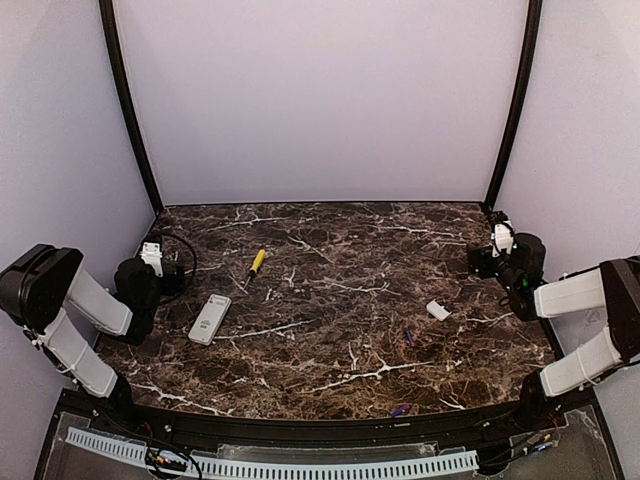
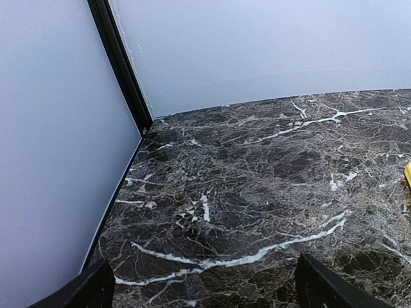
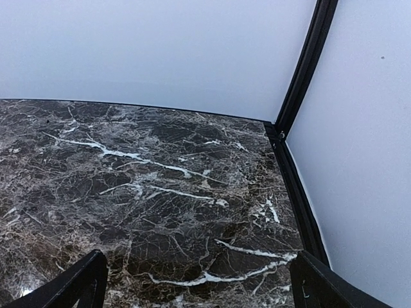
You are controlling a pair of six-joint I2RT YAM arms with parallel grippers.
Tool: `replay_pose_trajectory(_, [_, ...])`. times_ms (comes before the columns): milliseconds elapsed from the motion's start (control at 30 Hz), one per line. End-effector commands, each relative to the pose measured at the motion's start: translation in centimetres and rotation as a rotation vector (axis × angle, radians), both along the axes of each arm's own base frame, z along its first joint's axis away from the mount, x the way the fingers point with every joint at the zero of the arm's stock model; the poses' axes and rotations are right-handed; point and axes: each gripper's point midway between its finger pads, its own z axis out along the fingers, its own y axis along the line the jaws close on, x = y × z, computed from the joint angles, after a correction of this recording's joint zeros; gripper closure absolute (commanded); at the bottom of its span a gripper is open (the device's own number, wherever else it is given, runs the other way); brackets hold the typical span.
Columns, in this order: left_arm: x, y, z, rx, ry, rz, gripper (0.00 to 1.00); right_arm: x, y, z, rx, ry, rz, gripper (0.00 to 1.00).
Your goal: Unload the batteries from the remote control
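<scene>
The slim white remote control (image 1: pixel 210 319) lies flat on the marble table (image 1: pixel 330 250), left of centre. One small purple battery (image 1: pixel 409 337) rests on the table right of centre, and another purple battery (image 1: pixel 401 409) sits at the front edge. My left gripper (image 1: pixel 152 262) is open at the table's left edge, behind and to the left of the remote, holding nothing. In the left wrist view the left gripper (image 2: pixel 204 282) spans only bare marble. My right gripper (image 1: pixel 497 245) is open at the right edge, far from the remote. The right gripper (image 3: pixel 199 273) is likewise empty.
A yellow-handled screwdriver (image 1: pixel 257 262) lies behind the remote; its tip of yellow shows as the screwdriver (image 2: pixel 408 174) at the left wrist view's right edge. A small white cover piece (image 1: pixel 437 310) lies near the right arm. Pale walls with black corner posts (image 1: pixel 130 110) enclose the table.
</scene>
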Motion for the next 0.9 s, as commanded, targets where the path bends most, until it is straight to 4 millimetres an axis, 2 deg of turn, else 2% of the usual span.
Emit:
replay_pose_trajectory(0, [-0.1, 0.3, 0.1, -0.017, -0.012, 0.011, 0.01, 0.1, -0.4, -0.1, 0.060, -0.060, 0.021, 0.01])
replay_pose_trajectory(300, [-0.1, 0.3, 0.2, -0.017, -0.018, 0.012, 0.01, 1.2, -1.3, -0.3, 0.038, -0.083, 0.028, 0.01])
replay_pose_trajectory(567, [-0.1, 0.3, 0.2, -0.017, -0.018, 0.011, 0.01, 1.7, -2.2, -1.1, 0.099, -0.055, 0.060, 0.01])
replay_pose_trajectory(767, [-0.1, 0.3, 0.2, -0.016, -0.018, 0.011, 0.01, -0.4, -1.8, -1.0, 0.109, -0.147, 0.114, 0.01])
replay_pose_trajectory(867, [-0.1, 0.3, 0.2, -0.017, -0.018, 0.010, 0.01, -0.5, -1.9, -1.0, 0.108, -0.142, 0.107, 0.01])
